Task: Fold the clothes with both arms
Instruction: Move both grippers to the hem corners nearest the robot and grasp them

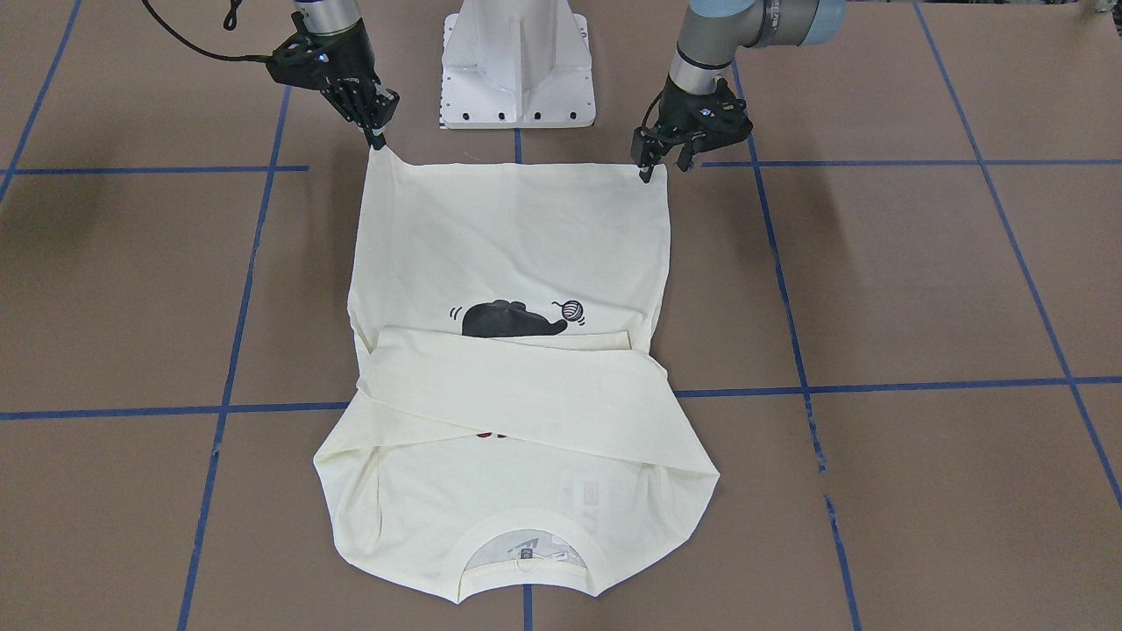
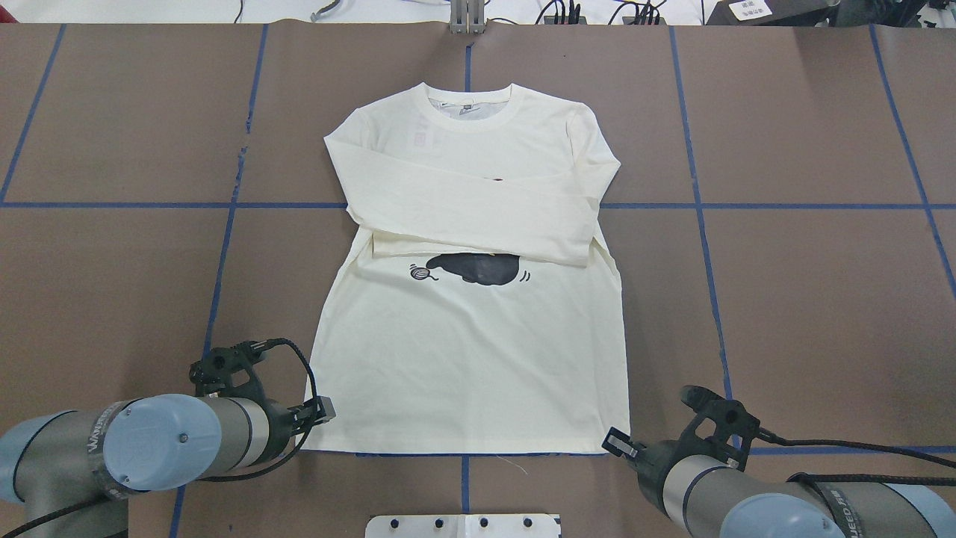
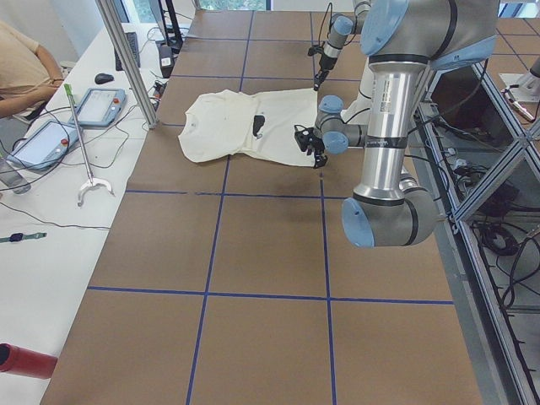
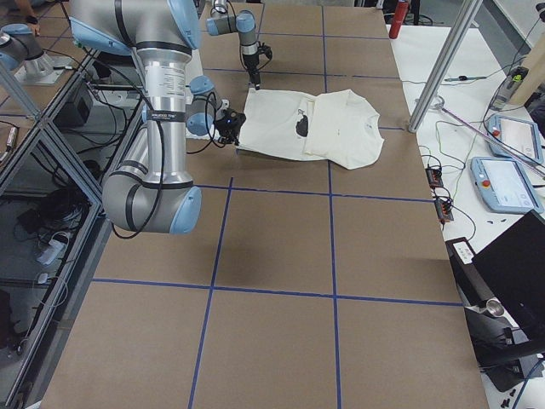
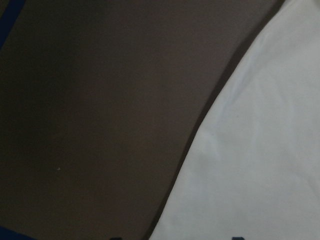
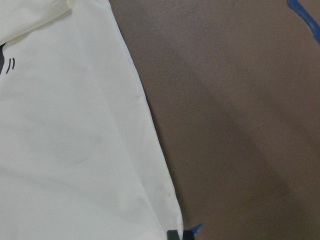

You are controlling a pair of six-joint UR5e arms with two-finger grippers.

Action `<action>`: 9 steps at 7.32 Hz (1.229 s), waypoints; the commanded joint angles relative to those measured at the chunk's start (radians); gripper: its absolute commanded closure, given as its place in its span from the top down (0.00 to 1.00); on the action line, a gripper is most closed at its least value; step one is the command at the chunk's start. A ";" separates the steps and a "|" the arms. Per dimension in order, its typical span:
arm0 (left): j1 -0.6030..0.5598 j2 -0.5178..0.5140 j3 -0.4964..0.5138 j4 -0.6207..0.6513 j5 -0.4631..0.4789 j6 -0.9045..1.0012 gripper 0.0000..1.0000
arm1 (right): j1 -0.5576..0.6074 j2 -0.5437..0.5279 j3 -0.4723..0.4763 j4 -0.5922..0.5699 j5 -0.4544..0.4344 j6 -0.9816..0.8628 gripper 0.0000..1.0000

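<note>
At the robot-side surface [image 1: 920, 280] edge, my right fingers [image 1: 377, 131] pinch one T-shirt [image 1: 508, 245] hem corner; left fingers [image 1: 646, 166], parted, straddle the other.

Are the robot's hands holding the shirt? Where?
The right gripper looks pinched on a bottom hem corner of the cream long-sleeved T-shirt, which peaks up there. The left gripper sits at the other corner; it is open, not yet holding.

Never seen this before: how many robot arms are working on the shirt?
2. The left arm is at one hem corner of the shirt, the right arm at the other; none seems hidden.
</note>
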 commanded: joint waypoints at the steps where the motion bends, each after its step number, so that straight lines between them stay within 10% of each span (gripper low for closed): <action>1: 0.008 0.002 0.004 0.002 -0.001 -0.002 0.67 | -0.001 0.001 -0.001 0.000 -0.001 0.000 0.00; 6: 0.037 0.001 0.020 0.000 -0.001 -0.035 0.51 | -0.002 0.000 -0.005 0.000 -0.001 0.000 0.00; 7: 0.039 0.001 0.020 0.002 -0.001 -0.037 0.38 | -0.002 0.000 -0.007 0.000 -0.001 0.000 0.00; 8: 0.039 -0.002 0.012 0.000 -0.002 -0.038 0.00 | -0.002 0.001 -0.006 0.002 -0.001 0.000 0.00; 9: 0.038 -0.007 0.009 0.000 -0.015 -0.037 0.00 | -0.001 0.001 -0.006 0.002 -0.003 0.000 0.00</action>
